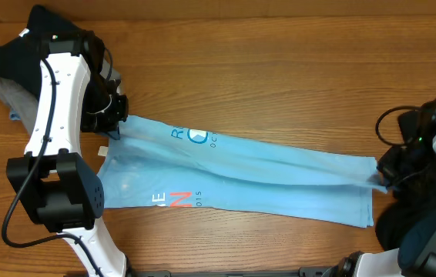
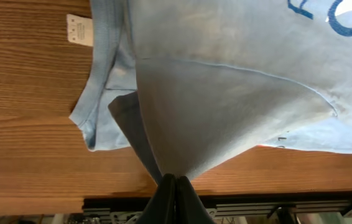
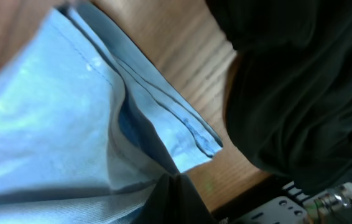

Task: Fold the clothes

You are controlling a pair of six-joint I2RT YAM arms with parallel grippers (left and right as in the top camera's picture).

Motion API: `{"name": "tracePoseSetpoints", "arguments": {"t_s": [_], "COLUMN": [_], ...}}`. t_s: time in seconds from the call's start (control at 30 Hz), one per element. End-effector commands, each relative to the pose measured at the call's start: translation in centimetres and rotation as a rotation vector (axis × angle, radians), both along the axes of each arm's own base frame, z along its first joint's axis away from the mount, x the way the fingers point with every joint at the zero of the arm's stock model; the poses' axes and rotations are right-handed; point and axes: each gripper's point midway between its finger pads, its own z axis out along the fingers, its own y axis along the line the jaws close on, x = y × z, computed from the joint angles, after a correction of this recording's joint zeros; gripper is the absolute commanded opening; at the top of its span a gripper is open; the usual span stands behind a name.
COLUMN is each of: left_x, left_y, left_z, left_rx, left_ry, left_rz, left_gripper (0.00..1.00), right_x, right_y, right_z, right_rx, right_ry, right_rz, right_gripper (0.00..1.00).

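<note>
Wooden table (image 1: 280, 77), metal edge rail (image 2: 257, 207)

Overhead looks straight down from afar; wrist views sit close at opposite ends of the T-shirt (image 1: 280, 165).

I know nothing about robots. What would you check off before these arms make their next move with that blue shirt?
1. Left gripper shut on blue T-shirt: ok.
2. Right gripper shut on its other end: ok.
3. Shirt stretched along the table between them: ok.
4. Black garment off the shirt's hem: ok, though close.
5. Cloth free of wrinkles: not ok, long creases.
6. Both layers pinched in each gripper: cannot tell.
</note>
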Motion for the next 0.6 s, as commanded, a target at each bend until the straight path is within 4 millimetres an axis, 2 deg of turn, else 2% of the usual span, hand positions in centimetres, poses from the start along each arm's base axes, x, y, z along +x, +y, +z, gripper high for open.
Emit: {"name": "tracePoseSetpoints", "arguments": {"t_s": [0.0,0.07,0.1,0.17,0.23,0.33,0.43,0.5,0.57], "left_x": [-0.3,-0.3,-0.3,-0.3,-0.3,-0.3,-0.2,-0.3,-0.2], "left_y": [0.3,0.3,0.3,0.3,0.2,0.2,0.2,0.2,0.1], "left_z": [0.5,0.5,0.5,0.5,0.5,0.5,0.5,0.5,0.5], "left_rx": [0.023,0.023,0.023,0.023,0.022,0.020,0.020,0.020,0.017], "left_ry": [-0.012,-0.012,-0.012,-0.012,-0.012,-0.012,-0.012,-0.012,-0.012], "left_rz": [-0.034,-0.034,-0.034,-0.034,-0.034,-0.034,-0.032,-0.030,-0.029], "left_gripper": [0.04,0.04,0.04,0.04,0.06,0.12,0.25,0.39,0.43], "right_x": [-1.0,-1.1,-1.1,-1.1,-0.9,-0.5,0.7,1.7,2.3], "right_y": [0.0,0.1,0.1,0.1,0.0,-0.1,0.6,1.1,1.4], "right_z": [-0.4,-0.5,-0.5,-0.5,-0.5,-0.5,-0.7,-0.7,-0.7], "right_rx": [-0.017,-0.015,-0.015,-0.016,-0.019,-0.022,0.026,0.068,0.085], "right_ry": [0.014,0.019,0.018,0.018,0.010,-0.005,-0.065,-0.114,-0.144], "right_rz": [-0.017,-0.017,-0.017,-0.017,-0.017,-0.026,-0.014,0.009,0.005], "right_gripper": [0.06,0.11,0.20,0.46,0.58,0.61,0.62,0.63,0.63]}}
